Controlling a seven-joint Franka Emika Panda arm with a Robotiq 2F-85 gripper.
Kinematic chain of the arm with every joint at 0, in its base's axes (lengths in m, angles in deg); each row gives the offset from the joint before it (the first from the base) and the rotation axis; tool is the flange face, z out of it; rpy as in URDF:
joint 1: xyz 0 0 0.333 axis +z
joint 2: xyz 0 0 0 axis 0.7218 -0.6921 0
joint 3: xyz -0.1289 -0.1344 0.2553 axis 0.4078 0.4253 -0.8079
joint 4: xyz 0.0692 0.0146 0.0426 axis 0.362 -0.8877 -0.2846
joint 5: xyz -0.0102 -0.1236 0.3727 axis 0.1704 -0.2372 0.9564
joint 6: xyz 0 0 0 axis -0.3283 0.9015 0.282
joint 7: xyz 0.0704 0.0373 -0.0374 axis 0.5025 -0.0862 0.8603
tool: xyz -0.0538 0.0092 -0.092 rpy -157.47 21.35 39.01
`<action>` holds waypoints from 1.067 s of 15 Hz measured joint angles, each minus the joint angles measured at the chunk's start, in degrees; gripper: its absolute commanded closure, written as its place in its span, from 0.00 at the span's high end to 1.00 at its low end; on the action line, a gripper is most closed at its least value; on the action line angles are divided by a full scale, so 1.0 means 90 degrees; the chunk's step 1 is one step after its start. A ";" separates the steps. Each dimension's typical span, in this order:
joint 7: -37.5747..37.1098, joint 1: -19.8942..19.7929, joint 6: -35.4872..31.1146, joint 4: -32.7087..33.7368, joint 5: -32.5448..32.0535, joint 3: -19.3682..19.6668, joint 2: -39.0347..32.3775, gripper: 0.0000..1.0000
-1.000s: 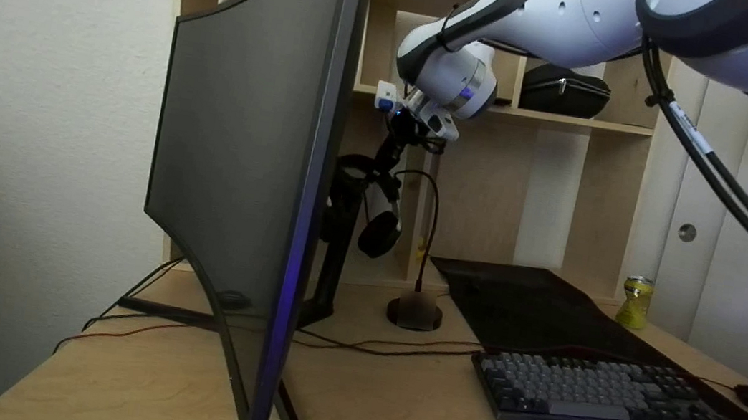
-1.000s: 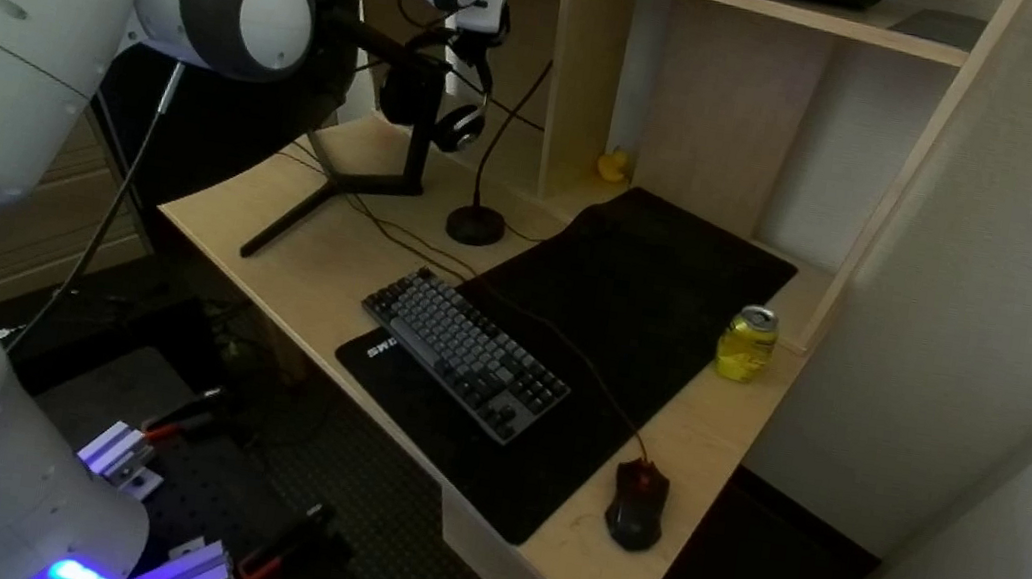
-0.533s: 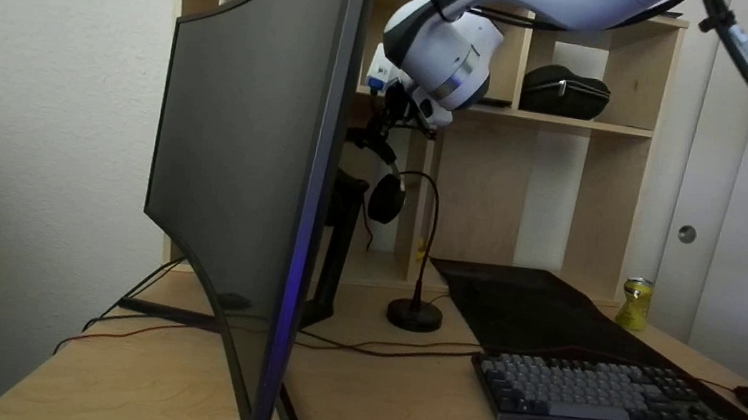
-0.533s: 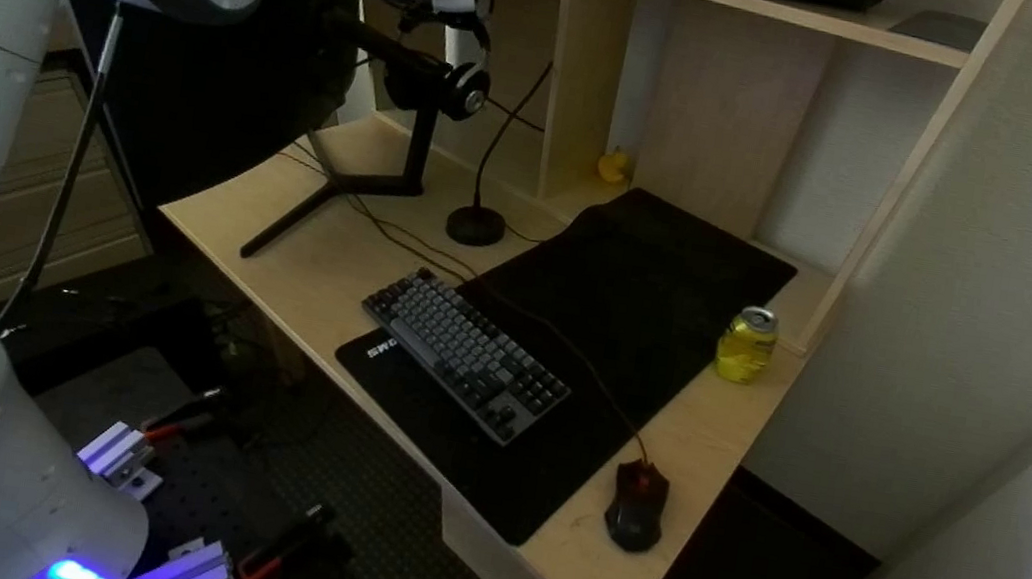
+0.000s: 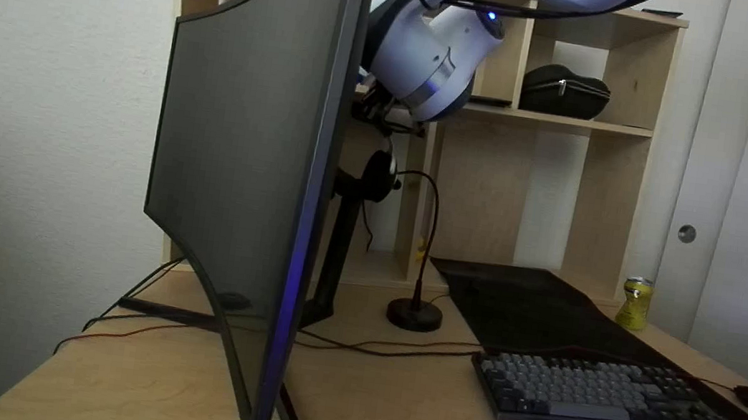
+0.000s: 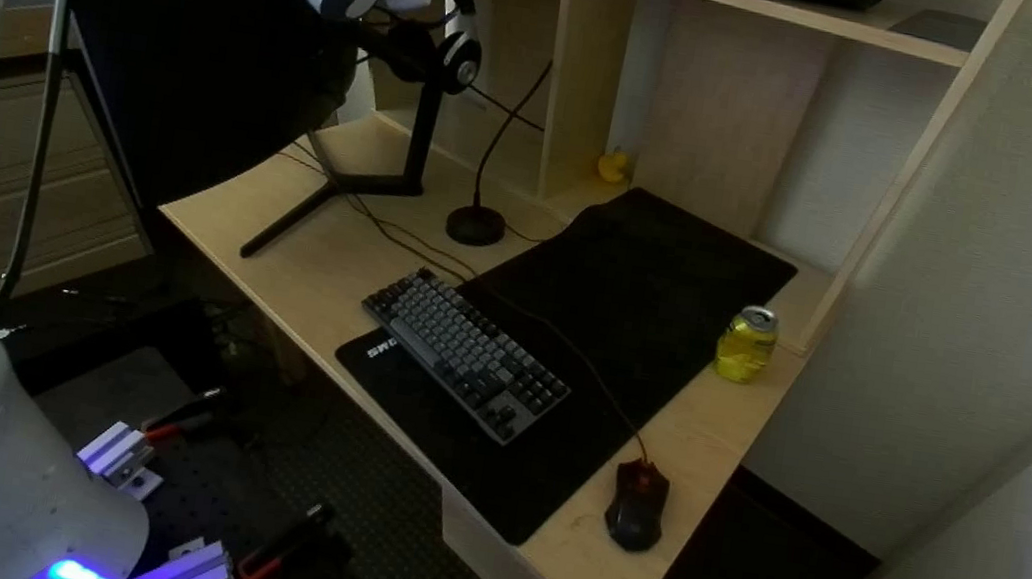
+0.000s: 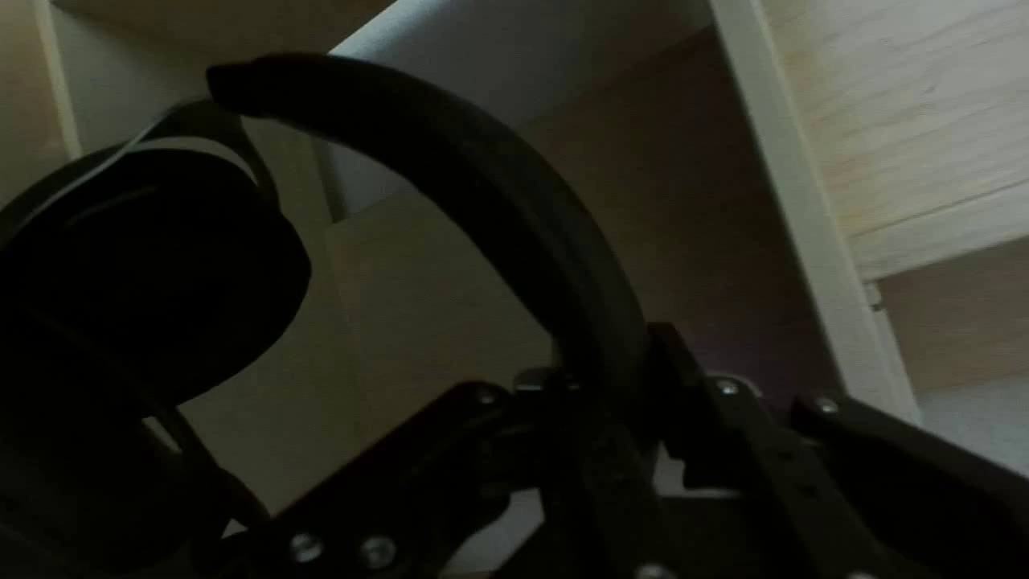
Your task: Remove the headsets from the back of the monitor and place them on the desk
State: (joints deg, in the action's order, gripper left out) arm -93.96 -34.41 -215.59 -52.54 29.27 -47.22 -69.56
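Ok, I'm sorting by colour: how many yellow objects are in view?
2: the yellow can on the desk beside the black mat, and a small duck-like figure by the shelf unit's upright panel. The monitor may hide others.

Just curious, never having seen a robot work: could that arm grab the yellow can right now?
Probably not as things stand: the hand is closed on the headphones, so it would likely need to set them down first. The yellow can looks uncovered, standing on the desk.
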 measured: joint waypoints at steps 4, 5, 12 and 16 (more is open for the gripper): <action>-0.0104 0.0224 -0.0611 0.0188 -0.0028 0.0193 0.0019 0.06; -0.0177 0.0376 -0.0597 0.0416 -0.0003 0.0448 0.0021 0.06; -0.0408 -0.0168 0.0140 0.0527 0.0073 0.0640 0.1223 0.06; -0.0372 -0.0779 0.1888 -0.0259 0.0089 0.1014 0.2483 0.06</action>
State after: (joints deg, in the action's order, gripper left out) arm -97.31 -41.42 -198.60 -54.87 30.08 -38.09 -47.21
